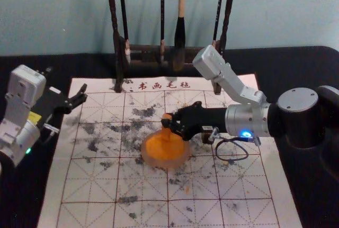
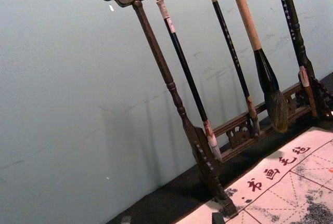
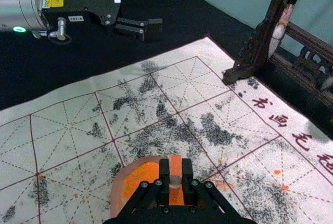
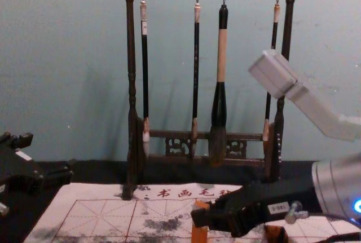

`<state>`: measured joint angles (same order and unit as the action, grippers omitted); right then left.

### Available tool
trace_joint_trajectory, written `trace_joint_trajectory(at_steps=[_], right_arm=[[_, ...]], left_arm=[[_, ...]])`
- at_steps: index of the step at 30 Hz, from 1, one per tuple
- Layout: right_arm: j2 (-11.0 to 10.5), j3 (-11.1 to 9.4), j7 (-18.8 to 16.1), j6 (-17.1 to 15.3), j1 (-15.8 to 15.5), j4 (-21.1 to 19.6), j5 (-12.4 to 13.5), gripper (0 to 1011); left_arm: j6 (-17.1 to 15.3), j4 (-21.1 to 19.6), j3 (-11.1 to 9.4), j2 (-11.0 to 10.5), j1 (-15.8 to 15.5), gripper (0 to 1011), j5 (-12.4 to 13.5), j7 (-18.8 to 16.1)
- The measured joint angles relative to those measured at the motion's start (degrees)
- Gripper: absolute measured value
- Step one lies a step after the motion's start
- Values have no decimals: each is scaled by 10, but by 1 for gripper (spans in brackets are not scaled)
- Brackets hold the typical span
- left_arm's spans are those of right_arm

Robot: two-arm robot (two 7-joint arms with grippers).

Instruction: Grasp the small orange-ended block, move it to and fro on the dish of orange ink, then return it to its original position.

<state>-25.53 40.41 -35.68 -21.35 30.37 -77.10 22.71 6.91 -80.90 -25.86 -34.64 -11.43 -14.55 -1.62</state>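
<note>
Standing upright in the right gripper (image 3: 176,178), the orange-ended block (image 1: 167,117) meets the far part of the dish (image 1: 166,163)

The block is between the fingers, with its long axis running up and down and its lower end over the dish's far part. Whether that end touches the orange ink (image 1: 161,149) I cannot tell. The right arm comes in from the dish's right, and the fingers are closed to the block's width, one on either side. The left gripper (image 1: 66,83) is idle, wide apart, well to the left of the dish and farther back.

The to-and-fro stroke looks like the step in hand. From here, the room for it probably lies toward the dish's near side; a push farther back could catch the rim.

The head view sets the block against the dish. The right wrist view gives both fingers (image 3: 164,173) pressed to its sides. The chest view shows its upright face, the orange reaching above and below the fingers, and a dark block (image 4: 276,233) right of it.
</note>
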Motion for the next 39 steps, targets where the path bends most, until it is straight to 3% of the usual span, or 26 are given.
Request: trace_joint_trajectory(at_steps=[23,39], right_arm=[[0,10,-4,-2,10,4,-20,108],[-11,0,-4,-9,3,-11,-20,108]], left_arm=[[0,0,0,0,0,1001,0,0],[0,0,0,0,0,1001,0,0]])
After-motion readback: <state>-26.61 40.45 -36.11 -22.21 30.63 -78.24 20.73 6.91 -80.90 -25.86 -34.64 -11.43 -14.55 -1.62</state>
